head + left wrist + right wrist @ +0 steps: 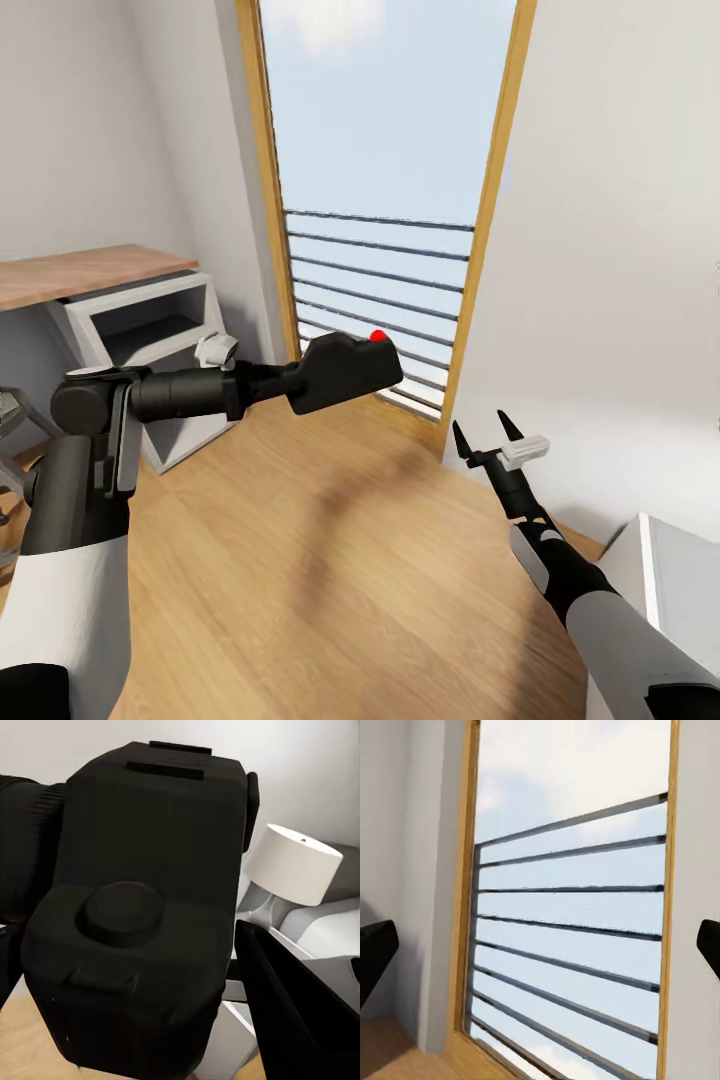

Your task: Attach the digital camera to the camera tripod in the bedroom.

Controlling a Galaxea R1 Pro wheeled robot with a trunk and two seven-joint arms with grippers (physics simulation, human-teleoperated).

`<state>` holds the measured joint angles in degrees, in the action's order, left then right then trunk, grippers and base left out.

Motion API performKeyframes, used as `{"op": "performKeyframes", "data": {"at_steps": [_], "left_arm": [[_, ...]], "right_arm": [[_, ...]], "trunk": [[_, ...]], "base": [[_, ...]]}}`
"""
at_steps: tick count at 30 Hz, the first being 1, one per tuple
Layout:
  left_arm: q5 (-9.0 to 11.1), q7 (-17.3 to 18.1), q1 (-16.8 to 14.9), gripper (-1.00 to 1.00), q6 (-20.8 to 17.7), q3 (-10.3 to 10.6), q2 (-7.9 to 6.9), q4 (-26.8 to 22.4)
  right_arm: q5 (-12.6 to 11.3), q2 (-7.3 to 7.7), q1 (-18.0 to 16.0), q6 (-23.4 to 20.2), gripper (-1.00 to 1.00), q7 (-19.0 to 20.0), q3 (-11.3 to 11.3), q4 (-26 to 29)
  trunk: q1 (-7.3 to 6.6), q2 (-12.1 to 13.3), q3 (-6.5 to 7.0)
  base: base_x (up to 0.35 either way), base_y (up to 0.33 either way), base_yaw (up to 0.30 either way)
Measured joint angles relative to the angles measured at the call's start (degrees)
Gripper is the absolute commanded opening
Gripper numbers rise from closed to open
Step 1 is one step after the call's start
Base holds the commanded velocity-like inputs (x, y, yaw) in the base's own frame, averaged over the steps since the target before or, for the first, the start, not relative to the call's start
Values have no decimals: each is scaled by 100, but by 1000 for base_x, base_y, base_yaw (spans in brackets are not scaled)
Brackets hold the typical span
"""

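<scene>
The left gripper (300,385) pinches the digital camera (345,370), a chunky matte black box with a shiny red button on top. The right gripper (487,432) is spread and holds nothing. Picking up looks done; putting it on the tripod is left.

Bright, even daylight is pouring in through the tall window (385,200), and the sky's top edge washes out to near white. A soft, smeared shadow lies on the wood floor (330,580). Up close, the digital camera (142,922) goes nearly featureless black, detail perhaps lost. Walls render flat, edges lightly jagged.
</scene>
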<state>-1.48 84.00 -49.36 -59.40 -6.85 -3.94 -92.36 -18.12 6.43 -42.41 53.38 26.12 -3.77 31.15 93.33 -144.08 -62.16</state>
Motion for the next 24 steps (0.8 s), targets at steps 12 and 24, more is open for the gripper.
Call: {"op": "performKeyframes", "data": {"at_steps": [12,24], "left_arm": [[0,0,0,-100,0,2,-1,0],[0,0,0,-100,0,2,-2,0]], "right_arm": [[0,0,0,-7,100,-1,0,-6],[0,0,0,-1,100,8,0,-7]], "trunk": [[-31,16,266],[-62,32,532]], "base": [[0,0,0],[0,0,0]]}}
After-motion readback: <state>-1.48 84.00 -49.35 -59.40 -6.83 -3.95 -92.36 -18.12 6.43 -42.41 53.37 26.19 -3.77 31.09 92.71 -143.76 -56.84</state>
